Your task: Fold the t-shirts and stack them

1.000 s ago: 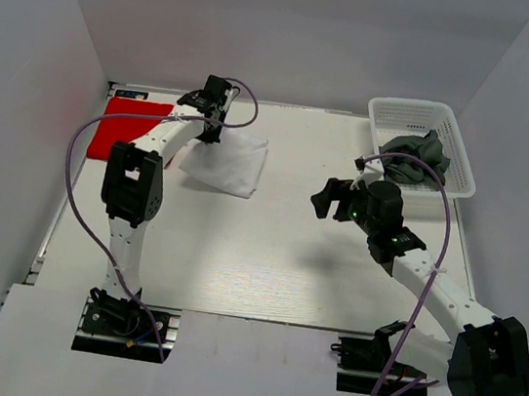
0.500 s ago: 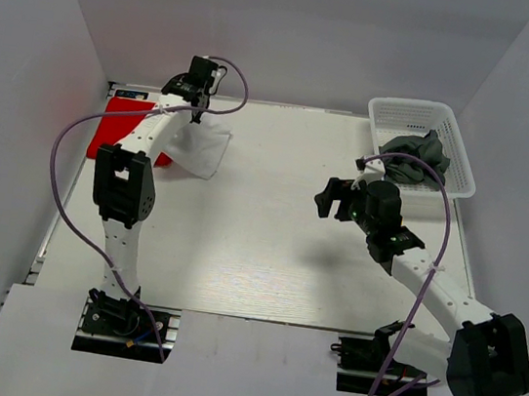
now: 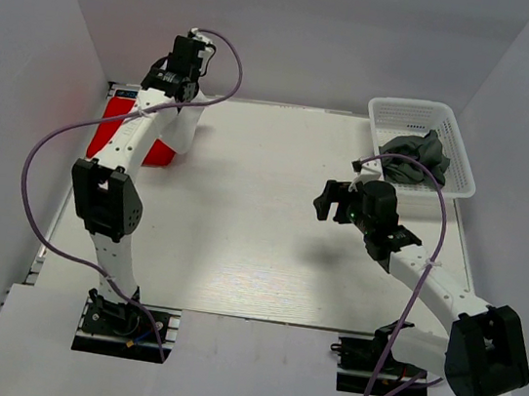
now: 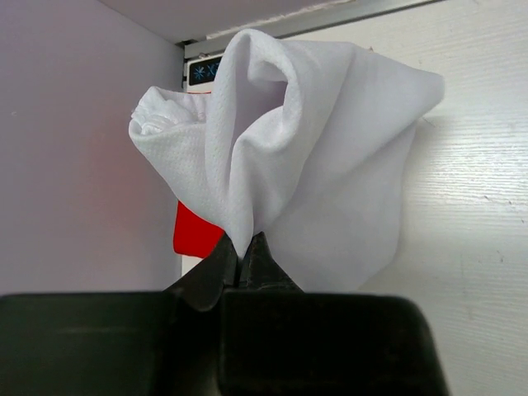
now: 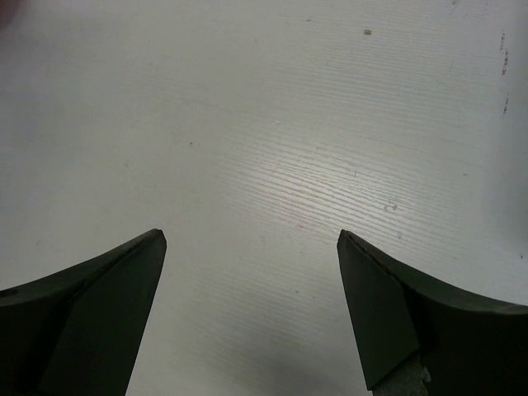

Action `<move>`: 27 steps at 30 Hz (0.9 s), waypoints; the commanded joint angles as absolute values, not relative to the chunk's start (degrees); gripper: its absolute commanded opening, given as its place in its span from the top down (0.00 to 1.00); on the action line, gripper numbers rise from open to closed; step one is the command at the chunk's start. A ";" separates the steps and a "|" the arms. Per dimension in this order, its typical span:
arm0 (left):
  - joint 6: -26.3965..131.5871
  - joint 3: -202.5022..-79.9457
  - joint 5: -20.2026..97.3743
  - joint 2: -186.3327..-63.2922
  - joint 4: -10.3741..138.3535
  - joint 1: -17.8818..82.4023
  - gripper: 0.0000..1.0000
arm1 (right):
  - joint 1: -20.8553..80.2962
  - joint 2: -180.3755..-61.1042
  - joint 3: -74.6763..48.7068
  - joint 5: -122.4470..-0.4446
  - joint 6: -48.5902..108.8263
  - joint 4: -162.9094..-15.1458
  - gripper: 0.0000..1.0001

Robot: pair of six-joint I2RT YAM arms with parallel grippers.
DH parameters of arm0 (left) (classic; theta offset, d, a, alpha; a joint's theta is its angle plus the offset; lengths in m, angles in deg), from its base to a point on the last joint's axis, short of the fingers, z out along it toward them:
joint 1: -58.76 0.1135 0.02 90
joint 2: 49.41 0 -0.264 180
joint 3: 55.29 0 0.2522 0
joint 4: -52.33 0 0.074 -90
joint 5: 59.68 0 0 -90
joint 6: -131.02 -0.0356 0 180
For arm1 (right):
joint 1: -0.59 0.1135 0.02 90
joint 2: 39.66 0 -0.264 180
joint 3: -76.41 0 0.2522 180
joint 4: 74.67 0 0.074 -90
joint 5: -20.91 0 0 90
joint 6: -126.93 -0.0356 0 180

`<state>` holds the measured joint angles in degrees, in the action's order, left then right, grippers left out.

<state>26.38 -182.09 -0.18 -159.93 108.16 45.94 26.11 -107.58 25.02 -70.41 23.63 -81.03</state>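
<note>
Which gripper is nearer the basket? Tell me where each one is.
Right. The right gripper hovers open over the table, left of the basket. The left gripper is at the far left corner, pinching the white t-shirt by the red t-shirt.

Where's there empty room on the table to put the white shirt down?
The middle of the table is bare, from the red t-shirt across to the right gripper and down to the arm bases. Crowded: the far-left corner, where the left gripper holds the white t-shirt by the red one, and the basket corner.
</note>
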 commanded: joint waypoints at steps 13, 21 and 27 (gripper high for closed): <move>25.46 -181.99 -2.02 -158.38 104.50 50.85 1.00 | 26.08 -108.39 24.16 -71.99 24.20 -79.64 0.10; 26.60 -181.99 2.20 -162.86 104.50 55.15 1.00 | 26.08 -110.76 22.05 -73.92 24.98 -80.96 0.10; 26.60 -184.28 0.97 -166.21 104.50 57.52 1.00 | 25.99 -112.17 20.82 -73.92 24.80 -81.66 0.10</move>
